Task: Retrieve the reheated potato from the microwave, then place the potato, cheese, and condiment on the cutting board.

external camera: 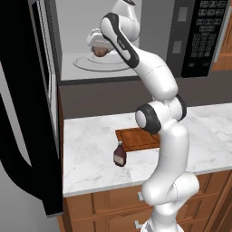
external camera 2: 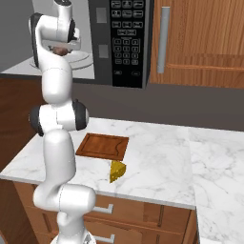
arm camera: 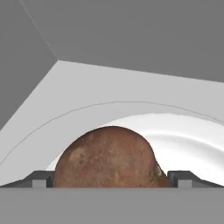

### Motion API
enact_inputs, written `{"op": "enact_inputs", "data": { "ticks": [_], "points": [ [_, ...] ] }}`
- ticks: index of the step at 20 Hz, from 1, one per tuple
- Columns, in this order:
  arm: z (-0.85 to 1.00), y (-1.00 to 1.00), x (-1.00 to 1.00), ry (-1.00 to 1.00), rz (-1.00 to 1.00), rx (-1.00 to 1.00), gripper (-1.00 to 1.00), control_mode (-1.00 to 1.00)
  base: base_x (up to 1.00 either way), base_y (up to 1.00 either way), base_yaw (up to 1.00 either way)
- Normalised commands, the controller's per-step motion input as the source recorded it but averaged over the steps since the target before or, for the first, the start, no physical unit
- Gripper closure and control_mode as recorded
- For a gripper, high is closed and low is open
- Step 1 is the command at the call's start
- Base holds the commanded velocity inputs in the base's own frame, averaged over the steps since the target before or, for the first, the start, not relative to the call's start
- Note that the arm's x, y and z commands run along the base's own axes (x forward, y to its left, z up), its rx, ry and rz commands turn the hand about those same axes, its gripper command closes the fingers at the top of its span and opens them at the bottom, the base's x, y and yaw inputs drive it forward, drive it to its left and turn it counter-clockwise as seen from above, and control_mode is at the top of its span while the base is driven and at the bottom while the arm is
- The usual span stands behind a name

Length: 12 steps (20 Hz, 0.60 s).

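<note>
Microwave [external camera: 199, 41] interior: hand [arm camera: 111, 177] around potato [arm camera: 107, 157]

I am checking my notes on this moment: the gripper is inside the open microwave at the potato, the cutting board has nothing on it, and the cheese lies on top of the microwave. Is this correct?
One detail is wrong: the cheese is not on the microwave. The right base view shows it on the marble counter, just in front of the cutting board. The rest stands: the gripper is at the potato inside the open microwave, and the board is bare.
</note>
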Motion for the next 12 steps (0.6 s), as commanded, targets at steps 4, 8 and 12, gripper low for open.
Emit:
{"op": "enact_inputs", "data": {
  "ticks": [4,8,12],
  "points": [
    [-0.14,0.09,0.0,0.0,0.06,0.0,-1.0,-1.0,0.0,0.0,0.0],
    [-0.16,0.11,0.0,0.0,0.07,0.0,1.0,-1.0,0.0,0.0,0.0],
    [-0.13,0.04,-0.03,-0.01,0.07,0.0,1.0,-1.0,0.0,0.0,0.0]
  ]
}}
